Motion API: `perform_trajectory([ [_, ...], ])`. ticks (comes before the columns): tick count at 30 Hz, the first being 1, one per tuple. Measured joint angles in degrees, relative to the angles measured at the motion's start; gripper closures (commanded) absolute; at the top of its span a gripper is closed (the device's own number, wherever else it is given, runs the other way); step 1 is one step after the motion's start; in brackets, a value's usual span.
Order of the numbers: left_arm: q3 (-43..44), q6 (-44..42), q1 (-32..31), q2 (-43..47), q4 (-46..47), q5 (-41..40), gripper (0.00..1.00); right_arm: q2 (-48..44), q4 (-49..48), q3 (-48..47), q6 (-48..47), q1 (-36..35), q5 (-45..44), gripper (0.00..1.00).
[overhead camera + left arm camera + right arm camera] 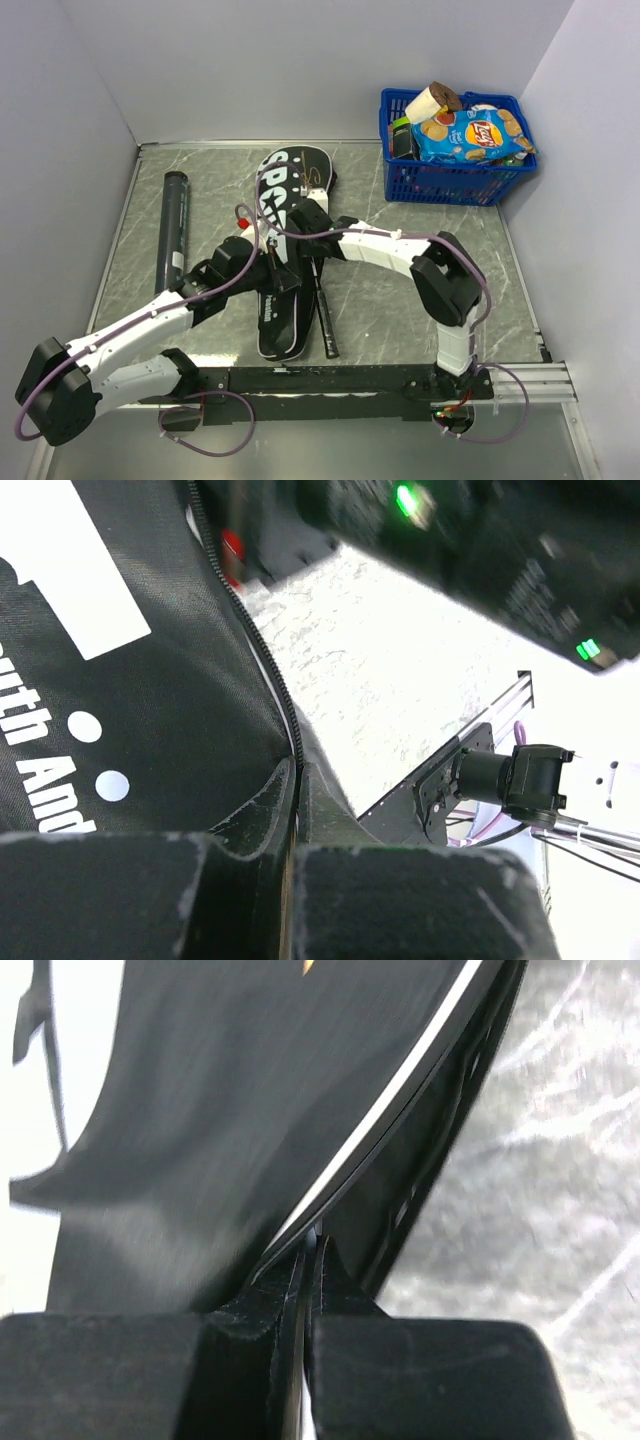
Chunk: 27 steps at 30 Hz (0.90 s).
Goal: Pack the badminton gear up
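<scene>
The black "SPORT" racket cover (287,185) lies lengthwise mid-table. My left gripper (268,272) reaches in from its left side. In the left wrist view that gripper (297,772) is shut on the cover's (150,710) zipper edge. My right gripper (296,232) comes across from the right and, in its wrist view (314,1248), is shut on the white-trimmed edge of the cover (200,1110). A black racket handle (326,325) sticks out beside the cover's narrow end, and the racket heads are hidden. The long black tube (172,228) lies at the left. No shuttlecocks can be made out.
A blue plastic basket (450,185) of snack packets stands at the back right corner. Grey walls close in the marble table (400,310) on the left, back and right. A black rail (330,378) carries both arm bases along the near edge.
</scene>
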State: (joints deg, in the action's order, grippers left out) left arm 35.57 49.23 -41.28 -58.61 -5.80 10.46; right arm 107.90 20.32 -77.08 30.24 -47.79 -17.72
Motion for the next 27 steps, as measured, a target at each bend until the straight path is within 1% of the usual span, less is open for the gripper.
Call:
perform_trajectory([
  [4,0.0,0.0,0.0,0.2,-0.2,-0.2,0.99,2.6,-1.0,-2.6,1.1,1.0,-0.2,1.00],
  [5,0.0,0.0,0.0,0.2,-0.2,-0.2,0.99,2.7,-1.3,-2.6,1.2,1.2,-0.2,0.98],
  [6,0.0,0.0,0.0,0.2,-0.2,-0.2,0.99,2.8,-1.4,-2.6,1.4,1.4,0.1,0.85],
  [7,0.0,0.0,0.0,0.2,-0.1,-0.2,0.99,2.8,-1.6,-2.6,1.5,1.4,0.3,0.79],
  [8,0.0,0.0,0.0,0.1,-0.1,-0.2,0.99,2.8,-2.0,-2.4,1.7,1.5,0.5,0.68],
  [11,0.0,0.0,0.0,-0.5,0.0,-0.1,0.99,2.3,-4.1,-0.6,2.1,1.5,0.7,0.56],
  [13,0.0,0.0,-0.2,-1.2,0.0,0.1,0.99,0.8,-5.0,2.2,2.1,1.7,1.0,0.53],
  [14,0.0,0.0,-0.2,-1.7,0.1,0.3,0.99,-0.5,-5.6,4.3,2.1,1.9,1.2,0.50],
  [17,0.0,0.0,-0.5,-3.3,0.8,1.0,0.99,-6.7,-6.3,11.5,2.1,2.1,2.0,0.46],
  [21,0.0,-0.2,-0.7,-5.9,2.5,1.9,0.99,-17.2,-5.7,19.9,2.3,2.1,3.1,0.45],
  [27,0.1,-0.5,-0.8,-8.3,3.7,2.8,0.99,-34.1,-3.8,29.8,3.2,2.1,5.7,0.45],
])
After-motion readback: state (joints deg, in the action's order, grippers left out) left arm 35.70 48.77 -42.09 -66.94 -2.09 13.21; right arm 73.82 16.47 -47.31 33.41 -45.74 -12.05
